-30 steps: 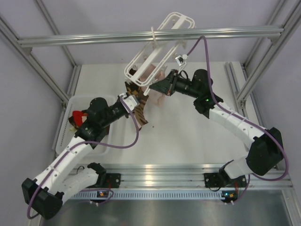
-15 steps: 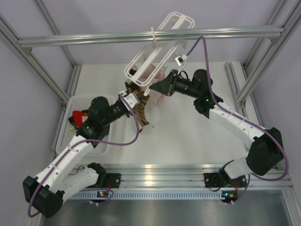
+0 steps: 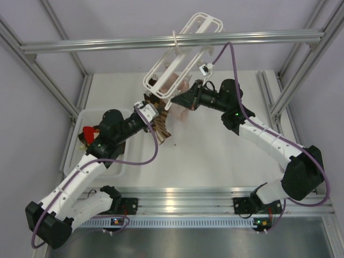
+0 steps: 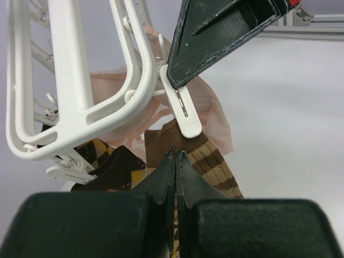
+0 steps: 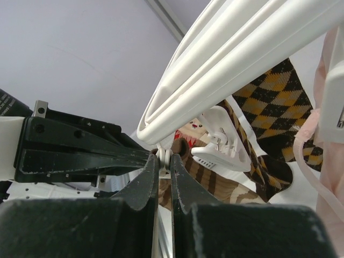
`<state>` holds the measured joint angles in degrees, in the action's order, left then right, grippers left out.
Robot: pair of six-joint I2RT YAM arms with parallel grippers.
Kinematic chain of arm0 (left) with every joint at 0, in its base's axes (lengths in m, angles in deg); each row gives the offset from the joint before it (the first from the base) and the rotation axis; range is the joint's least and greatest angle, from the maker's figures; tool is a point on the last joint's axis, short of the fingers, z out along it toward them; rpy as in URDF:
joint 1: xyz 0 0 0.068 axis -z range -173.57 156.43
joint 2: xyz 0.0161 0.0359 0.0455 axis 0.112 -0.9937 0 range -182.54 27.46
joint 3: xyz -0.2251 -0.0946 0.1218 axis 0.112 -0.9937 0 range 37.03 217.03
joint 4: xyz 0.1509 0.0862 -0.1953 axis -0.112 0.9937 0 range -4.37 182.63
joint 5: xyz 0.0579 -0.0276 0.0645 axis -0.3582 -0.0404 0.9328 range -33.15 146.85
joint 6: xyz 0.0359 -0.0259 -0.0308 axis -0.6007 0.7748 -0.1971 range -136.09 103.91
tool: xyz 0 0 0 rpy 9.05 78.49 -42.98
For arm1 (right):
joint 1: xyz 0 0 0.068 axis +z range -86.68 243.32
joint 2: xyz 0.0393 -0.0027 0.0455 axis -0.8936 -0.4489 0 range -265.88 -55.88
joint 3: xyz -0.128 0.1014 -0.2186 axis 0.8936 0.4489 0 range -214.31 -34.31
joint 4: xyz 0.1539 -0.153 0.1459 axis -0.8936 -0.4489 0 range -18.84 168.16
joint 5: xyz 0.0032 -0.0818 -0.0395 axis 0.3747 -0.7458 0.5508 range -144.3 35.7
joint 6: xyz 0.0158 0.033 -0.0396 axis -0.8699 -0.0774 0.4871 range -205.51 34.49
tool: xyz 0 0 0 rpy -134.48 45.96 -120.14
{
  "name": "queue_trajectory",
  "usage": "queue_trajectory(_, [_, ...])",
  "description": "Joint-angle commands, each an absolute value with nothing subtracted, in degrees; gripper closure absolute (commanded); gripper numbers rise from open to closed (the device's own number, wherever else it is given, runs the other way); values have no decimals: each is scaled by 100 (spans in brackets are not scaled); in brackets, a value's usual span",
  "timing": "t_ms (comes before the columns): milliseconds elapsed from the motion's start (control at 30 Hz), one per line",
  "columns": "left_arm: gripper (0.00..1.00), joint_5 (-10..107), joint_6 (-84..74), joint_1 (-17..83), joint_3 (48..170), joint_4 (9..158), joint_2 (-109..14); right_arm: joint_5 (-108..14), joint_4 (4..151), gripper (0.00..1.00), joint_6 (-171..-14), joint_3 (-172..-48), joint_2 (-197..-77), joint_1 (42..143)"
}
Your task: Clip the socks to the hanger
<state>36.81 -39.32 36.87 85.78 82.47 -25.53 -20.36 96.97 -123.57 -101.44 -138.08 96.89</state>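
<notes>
white table, grey rail overhead — hanger hooked on it

One hanger, one brown-striped sock, one argyle sock (pink fabric bunched, uncountable), one tray.

Probably a robotics lab cell: a grey aluminium rail crosses above the left gripper, plain pale walls beyond it, white table beneath it.
</notes>
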Motion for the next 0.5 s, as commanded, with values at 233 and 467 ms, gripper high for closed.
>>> queue_trajectory(233, [100,3602,-3727,3702,8924,7596,-2650,-1958,9644,100,-12181,-10207,-13762,9637])
queue_trajectory(467, [100,3382,-3701,3702,8915,7613,-2747,-1993,9732,100,-12356,-10233,-13780,9637])
